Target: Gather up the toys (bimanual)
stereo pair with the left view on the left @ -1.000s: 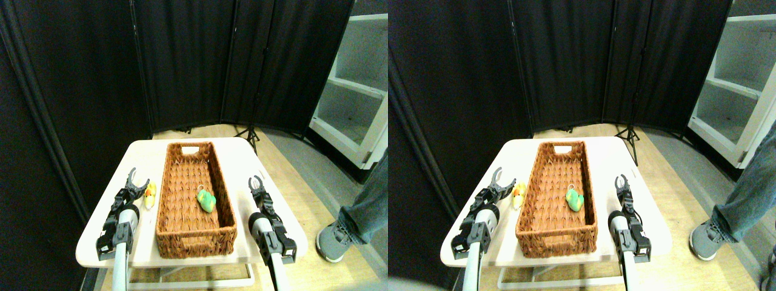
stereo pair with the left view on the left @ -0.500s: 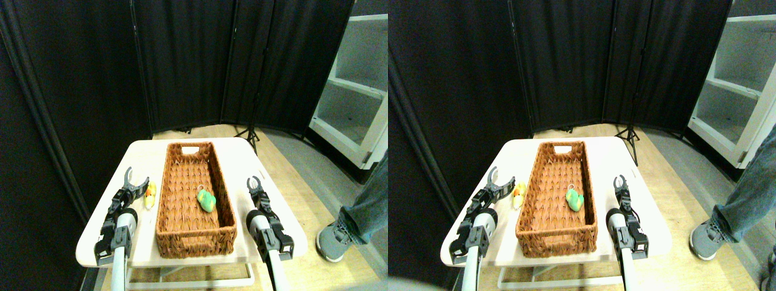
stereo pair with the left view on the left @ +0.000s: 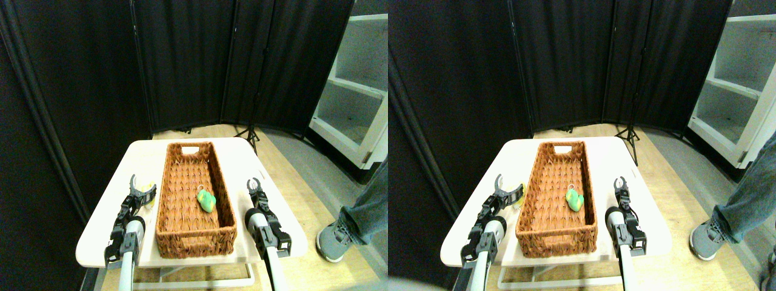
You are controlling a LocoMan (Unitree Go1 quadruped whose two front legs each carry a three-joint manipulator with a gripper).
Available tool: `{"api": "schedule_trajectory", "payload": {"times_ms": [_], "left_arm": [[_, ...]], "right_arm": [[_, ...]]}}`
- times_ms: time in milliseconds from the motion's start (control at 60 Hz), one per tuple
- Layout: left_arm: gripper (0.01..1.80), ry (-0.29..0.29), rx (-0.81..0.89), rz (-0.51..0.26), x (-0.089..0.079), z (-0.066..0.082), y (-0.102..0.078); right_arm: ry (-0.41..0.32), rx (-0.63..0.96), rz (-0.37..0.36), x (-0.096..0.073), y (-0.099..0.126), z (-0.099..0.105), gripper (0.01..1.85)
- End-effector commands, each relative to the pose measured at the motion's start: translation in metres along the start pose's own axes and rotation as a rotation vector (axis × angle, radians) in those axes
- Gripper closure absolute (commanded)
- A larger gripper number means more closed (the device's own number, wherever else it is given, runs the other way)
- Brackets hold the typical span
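So here's the setup: my left gripper (stereo pair with the left view on the left: 142,187) is out over the white table (stereo pair with the left view on the left: 242,159), just beside the left wall of the wicker basket (stereo pair with the left view on the left: 194,200). That arm comes up from the bottom edge and leans a bit to the right, toward the basket, with the dark wrist block low near the table's front edge. The jaws are spread apart in a fork, and the yellow toy (stereo pair with the left view on the left: 150,189) sits right in that fork, mostly hidden behind the claw. I can only see a sliver of yellow poking out against the basket side, so I can't tell if either jaw is actually touching it. It's on the table, not in the basket.

My right gripper (stereo pair with the left view on the left: 254,183) is on the other side, just off the basket's right wall, pointing up and away from me. That arm rises nearly straight, tilted slightly left. Its two curved tips are parted a little at the top, nothing between them.

The green toy (stereo pair with the left view on the left: 206,200) is lying inside the basket, on the woven floor, close to the right wall and about halfway along its length.

Off to the right, someone's leg and grey shoe (stereo pair with the left view on the left: 333,241) stand on the wooden floor.
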Motion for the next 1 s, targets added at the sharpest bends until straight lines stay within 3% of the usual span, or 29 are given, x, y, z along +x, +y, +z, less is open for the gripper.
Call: {"api": "schedule_trajectory", "payload": {"times_ms": [17, 117, 217, 617, 700, 750, 783, 817, 1000], "left_arm": [[1.18, -0.014, 0.007, -0.026, 0.011, 0.0, 0.002], [1.17, -0.015, -0.016, -0.013, 0.013, 0.001, 0.007], [1.19, -0.009, -0.05, 0.021, 0.024, 0.001, 0.025], [1.16, 0.004, -0.076, 0.073, 0.039, 0.002, 0.048], [1.24, -0.003, -0.074, 0.071, 0.038, -0.001, 0.048], [1.44, -0.009, -0.05, 0.049, 0.039, -0.002, 0.048], [1.69, -0.036, 0.033, 0.042, 0.038, -0.002, 0.047], [1.8, -0.041, 0.066, 0.03, 0.038, -0.003, 0.046], [1.8, -0.05, 0.036, 0.029, 0.031, -0.006, 0.033]], "right_arm": [[-0.013, 0.016, 0.036, 0.0, 0.008, 0.001, 1.85], [-0.013, 0.017, 0.035, 0.0, 0.009, 0.001, 1.85], [-0.012, 0.028, 0.041, 0.0, 0.009, 0.0, 1.85], [-0.017, 0.036, 0.05, 0.0, 0.008, 0.0, 1.85], [-0.02, 0.029, 0.067, 0.001, 0.007, 0.001, 1.85], [-0.022, 0.023, 0.077, 0.002, 0.006, 0.001, 1.85], [-0.028, 0.016, 0.079, 0.001, 0.006, 0.002, 1.85], [-0.031, 0.012, 0.081, 0.001, 0.006, 0.003, 1.85], [-0.05, 0.043, 0.079, 0.0, 0.006, 0.004, 1.85]]}}
